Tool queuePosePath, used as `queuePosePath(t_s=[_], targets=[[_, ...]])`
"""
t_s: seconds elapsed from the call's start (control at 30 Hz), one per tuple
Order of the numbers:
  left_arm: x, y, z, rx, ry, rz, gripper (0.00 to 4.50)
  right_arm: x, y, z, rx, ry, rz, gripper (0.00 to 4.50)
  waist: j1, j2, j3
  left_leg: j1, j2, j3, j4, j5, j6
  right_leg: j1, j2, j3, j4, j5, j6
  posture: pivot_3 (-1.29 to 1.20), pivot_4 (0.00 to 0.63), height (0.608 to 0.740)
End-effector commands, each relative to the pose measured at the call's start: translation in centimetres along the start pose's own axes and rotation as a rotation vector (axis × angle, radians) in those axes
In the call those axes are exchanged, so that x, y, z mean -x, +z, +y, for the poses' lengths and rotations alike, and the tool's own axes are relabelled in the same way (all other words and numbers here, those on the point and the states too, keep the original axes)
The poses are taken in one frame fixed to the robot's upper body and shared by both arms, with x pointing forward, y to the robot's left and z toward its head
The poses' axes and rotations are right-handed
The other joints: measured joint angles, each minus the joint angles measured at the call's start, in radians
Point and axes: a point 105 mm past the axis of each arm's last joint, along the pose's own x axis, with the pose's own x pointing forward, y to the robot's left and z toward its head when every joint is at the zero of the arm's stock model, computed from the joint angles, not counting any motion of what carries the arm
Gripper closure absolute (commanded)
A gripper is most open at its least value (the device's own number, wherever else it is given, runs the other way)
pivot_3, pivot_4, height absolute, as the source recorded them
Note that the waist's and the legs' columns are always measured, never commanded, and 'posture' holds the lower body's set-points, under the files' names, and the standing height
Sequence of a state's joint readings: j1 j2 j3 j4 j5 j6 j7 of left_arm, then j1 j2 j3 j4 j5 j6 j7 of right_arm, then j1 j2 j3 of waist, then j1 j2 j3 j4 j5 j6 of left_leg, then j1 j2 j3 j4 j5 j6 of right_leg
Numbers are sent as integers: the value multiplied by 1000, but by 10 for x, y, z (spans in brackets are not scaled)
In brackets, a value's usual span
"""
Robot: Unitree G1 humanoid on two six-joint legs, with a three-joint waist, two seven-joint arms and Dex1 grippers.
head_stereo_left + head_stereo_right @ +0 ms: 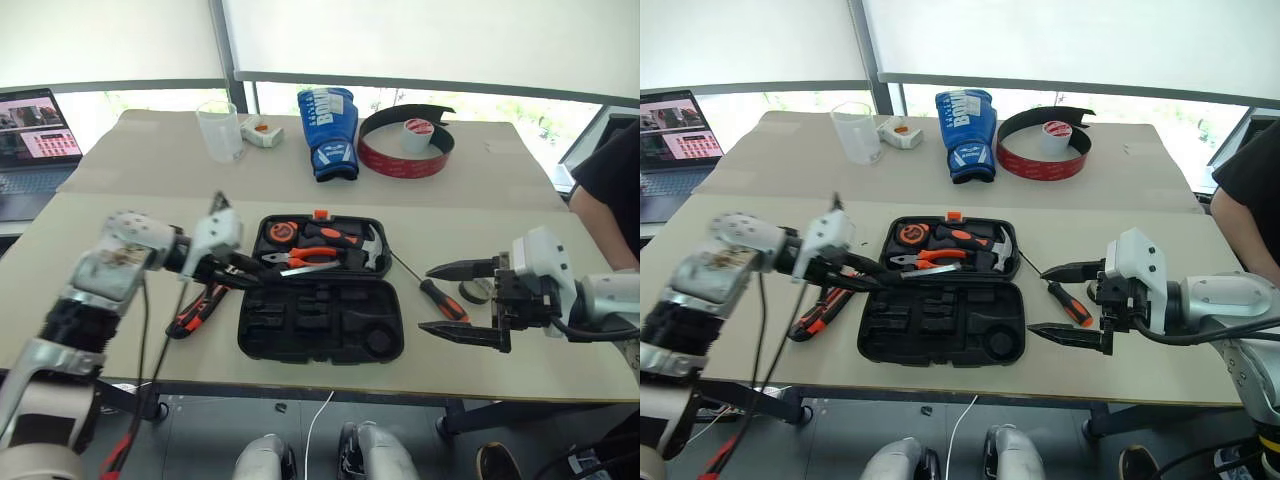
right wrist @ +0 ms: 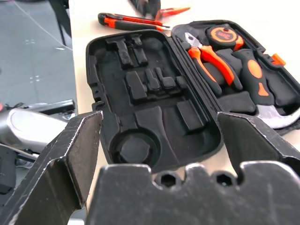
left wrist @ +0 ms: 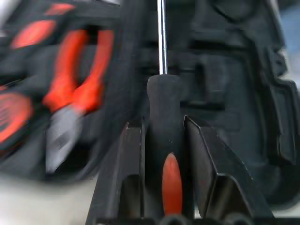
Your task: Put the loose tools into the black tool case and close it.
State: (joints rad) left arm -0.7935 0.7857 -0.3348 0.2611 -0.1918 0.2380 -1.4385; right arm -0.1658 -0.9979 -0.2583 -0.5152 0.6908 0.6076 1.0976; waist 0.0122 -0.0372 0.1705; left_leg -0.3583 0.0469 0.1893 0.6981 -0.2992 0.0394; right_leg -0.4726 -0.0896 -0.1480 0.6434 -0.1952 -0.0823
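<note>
**Black tool case lying open at table centre**

Black tool case lies open on the table. At 9 o'clock, the left tool clamps a screwdriver over the case. At 3 o'clock, the right tool gapes wide, empty, beside another screwdriver.

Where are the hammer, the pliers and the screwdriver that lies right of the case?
hammer (image 1: 372, 252), left eye view, on its metal head.
pliers (image 1: 318, 256), left eye view, on the orange handles.
screwdriver (image 1: 442, 300), left eye view, on its orange-black handle.
</note>
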Motion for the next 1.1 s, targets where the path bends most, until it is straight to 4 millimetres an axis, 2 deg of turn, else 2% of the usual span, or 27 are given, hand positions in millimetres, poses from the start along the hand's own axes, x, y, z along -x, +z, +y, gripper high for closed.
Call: queuePosePath(t_s=[0.03, 0.17, 0.37, 0.43, 0.47, 0.6, 0.67, 0.7, 0.8, 0.87, 0.9, 0.93, 1.1], targets=[[-12, 3, 9, -82, -17, 46, 3690, 5, 9, 3, 32, -30, -6, 0, -1, 0, 0, 1, 1, -1, 0, 0, 0, 1, 0, 0, 0, 0, 0, 0, 150, 727], [-27, 0, 16, -88, -19, 81, 3690, 6, 11, 5, 26, -49, -11, 0, -2, 0, 0, 1, 1, -2, 0, 0, 1, 1, 0, 0, 0, 0, 0, 0, 150, 727], [-29, -5, 23, -60, -4, 98, 3690, 7, 11, 6, 13, -65, -19, 0, 0, -1, 0, 0, 1, -3, 0, 0, 3, 1, 0, 0, 0, 0, 0, 0, 150, 727], [-29, -5, 24, -43, 0, 94, 2685, 6, 11, 6, 13, -67, -20, 0, 0, -1, 0, 0, 1, -3, 1, 0, 4, 2, -1, 0, 0, 0, 0, 0, 150, 727], [-29, -3, 24, -51, -1, 83, 2488, 6, 11, 6, 13, -68, -22, 0, 1, -1, 0, 0, 1, -3, 1, 0, 4, 2, -1, 0, 0, 0, 0, 0, 150, 727], [-28, 10, 24, -49, -3, 24, 965, 5, 11, 6, 11, -66, -26, 0, 1, -1, 0, 0, 1, -4, 2, -1, 5, 2, -1, 0, 0, 0, 1, 0, 150, 727], [-28, 15, 25, -34, -3, 6, 318, 5, 11, 7, 10, -64, -26, 0, 1, -1, 0, -1, 1, -4, 2, -1, 6, 2, -1, -1, 0, 0, 1, 0, 150, 727], [-27, 17, 25, -31, -4, -2, 318, 5, 10, 7, 9, -63, -26, 0, 2, -1, 0, -1, 1, -4, 2, -1, 6, 2, -1, -1, 0, 0, 1, 0, 150, 727], [-27, 23, 28, -31, 8, -19, 833, 5, 9, 6, 7, -61, -24, 0, 1, -1, 0, -3, 1, -6, 5, -1, 6, 2, -1, -2, 0, 0, 1, 0, 150, 727], [-28, 21, 29, -36, 7, -8, 1600, 4, 9, 6, 7, -60, -26, 0, 1, -1, 0, -4, 1, -6, 6, -1, 6, 2, -1, -2, 0, 0, 1, 0, 150, 727], [-30, 20, 30, -36, 8, -2, 1827, 4, 9, 7, 8, -60, -28, 0, 0, -1, 0, -4, 1, -6, 6, -1, 6, 2, -1, -2, 0, 0, 1, 0, 150, 727], [-31, 19, 31, -34, 10, 2, 2319, 3, 9, 7, 7, -61, -30, 0, 0, -1, 0, -4, 1, -6, 6, -1, 7, 2, -1, -2, 0, 0, 1, 0, 150, 727], [-37, 14, 32, -37, 6, 26, 4166, 4, 7, 7, 6, -65, -31, 0, -1, -1, 0, -4, 1, -6, 6, -1, 7, 2, -1, -2, 0, 0, 1, 0, 150, 727]])
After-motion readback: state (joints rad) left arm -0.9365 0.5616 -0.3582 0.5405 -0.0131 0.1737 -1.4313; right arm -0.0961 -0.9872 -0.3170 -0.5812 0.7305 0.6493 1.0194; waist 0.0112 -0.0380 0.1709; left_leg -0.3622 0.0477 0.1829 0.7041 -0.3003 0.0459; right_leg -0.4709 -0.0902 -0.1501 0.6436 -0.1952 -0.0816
